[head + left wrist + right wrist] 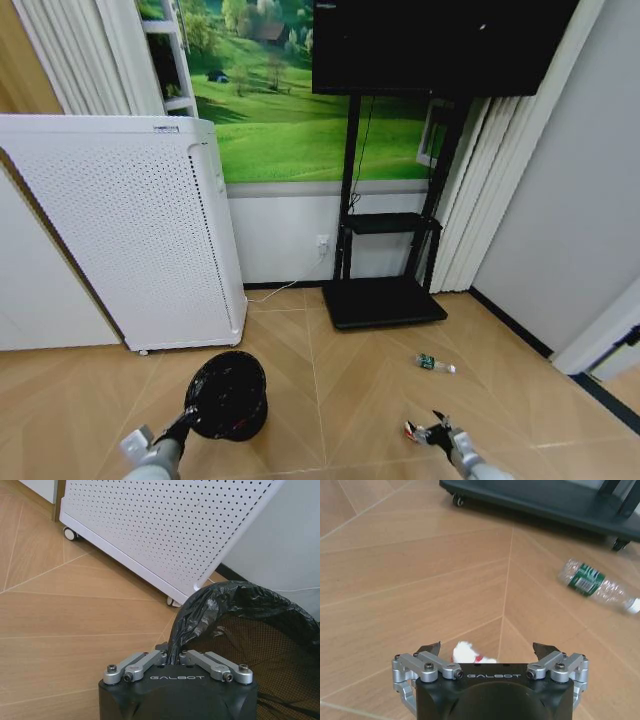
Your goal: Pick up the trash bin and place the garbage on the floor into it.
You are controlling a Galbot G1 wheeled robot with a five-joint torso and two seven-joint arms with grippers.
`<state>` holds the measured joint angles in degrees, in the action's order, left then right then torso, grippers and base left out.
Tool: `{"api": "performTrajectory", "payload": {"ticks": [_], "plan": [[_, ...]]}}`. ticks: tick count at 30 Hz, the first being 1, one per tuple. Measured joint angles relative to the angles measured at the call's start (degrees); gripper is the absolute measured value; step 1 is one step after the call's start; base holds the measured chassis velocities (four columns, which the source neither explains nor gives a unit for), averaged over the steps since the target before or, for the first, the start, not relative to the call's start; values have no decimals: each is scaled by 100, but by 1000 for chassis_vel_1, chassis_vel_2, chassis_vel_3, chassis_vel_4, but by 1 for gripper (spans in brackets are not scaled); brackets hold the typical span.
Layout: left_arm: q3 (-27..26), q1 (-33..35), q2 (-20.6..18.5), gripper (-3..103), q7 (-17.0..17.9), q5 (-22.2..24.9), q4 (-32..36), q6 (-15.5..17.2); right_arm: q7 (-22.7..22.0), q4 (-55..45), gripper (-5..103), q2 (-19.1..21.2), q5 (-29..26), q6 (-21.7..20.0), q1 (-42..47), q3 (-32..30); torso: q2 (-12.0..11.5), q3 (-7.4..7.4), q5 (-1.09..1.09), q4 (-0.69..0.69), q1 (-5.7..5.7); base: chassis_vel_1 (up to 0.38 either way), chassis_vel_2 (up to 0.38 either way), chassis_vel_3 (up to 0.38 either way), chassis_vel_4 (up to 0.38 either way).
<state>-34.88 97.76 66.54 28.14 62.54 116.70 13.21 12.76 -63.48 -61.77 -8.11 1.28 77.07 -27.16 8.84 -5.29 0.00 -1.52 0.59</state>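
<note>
The trash bin [228,395], small, round and black with a crinkled bag liner, is tipped with its mouth towards me, low over the floor [340,400]. My left gripper [191,413] is shut on its rim; in the left wrist view the left gripper [172,656] pinches the liner edge of the bin [250,630]. My right gripper [487,650] is open just above the floor, with a red-and-white piece of garbage [466,652] between its fingers. In the head view the right gripper [430,432] sits beside that wrapper [411,431]. A clear bottle [435,363] [592,580] with a green label lies farther off.
A tall white perforated appliance [130,230] [175,530] on castors stands behind the bin. The black TV stand base [383,302] [545,500] on wheels sits against the wall beyond the bottle. Open parquet lies between the two arms.
</note>
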Motion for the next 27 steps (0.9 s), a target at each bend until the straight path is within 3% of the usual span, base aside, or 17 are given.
{"api": "performTrajectory", "payload": {"ticks": [7,14,16,18,25,27], "plan": [[-39,60,-2,4,31,111,24,1,-201,772,103,-289,-75,-99,-579,182,0,0,0,2,0,0,0,0,0],[-46,25,-56,4,37,163,14,-1,-416,1283,94,-372,-37,-258,-1014,243,0,0,-1,2,0,0,0,0,0],[-46,-24,-72,4,45,185,-11,-2,-422,1312,84,-333,-44,-331,-1002,221,0,0,1,1,0,0,0,0,0],[-44,-47,-73,4,49,189,-32,-3,-411,1305,80,-306,-52,-350,-955,202,0,0,-2,1,0,0,0,0,0],[15,-115,-67,4,66,186,-78,-5,-386,1254,79,-370,-64,-361,-774,151,0,0,0,0,0,0,0,0,0],[25,-129,-68,4,70,182,-92,-7,-404,1166,70,-397,-108,-366,-698,140,0,0,0,1,0,0,0,0,0]]}}
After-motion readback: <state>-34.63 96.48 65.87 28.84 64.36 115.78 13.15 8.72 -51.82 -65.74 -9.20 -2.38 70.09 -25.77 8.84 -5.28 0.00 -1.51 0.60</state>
